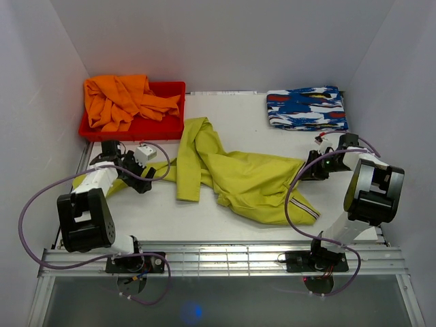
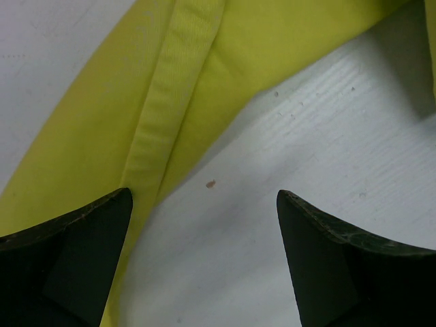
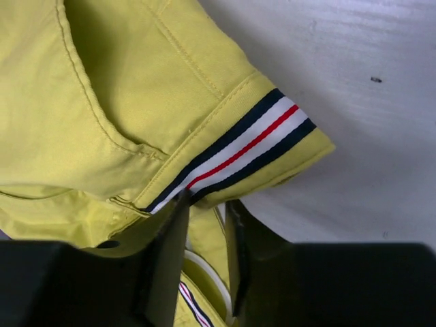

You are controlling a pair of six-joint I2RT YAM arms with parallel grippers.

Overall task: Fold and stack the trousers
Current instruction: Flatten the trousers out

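Yellow-green trousers (image 1: 245, 180) lie crumpled across the table (image 1: 157, 218), long axis left-right; right gripper (image 3: 206, 212) is closing on the striped waistband (image 3: 231, 146), fingers nearly together; left gripper (image 2: 204, 199) gapes wide, empty, trouser leg (image 2: 157, 102) beside one finger.

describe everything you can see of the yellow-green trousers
The bright yellow-green cloth trousers lie unfolded and crumpled across the middle of the white table, legs trailing left, one bunched toward the back. The waistband, striped dark, white and red, points right, where the right gripper is closing on its edge. The open left gripper straddles a seamed leg edge.
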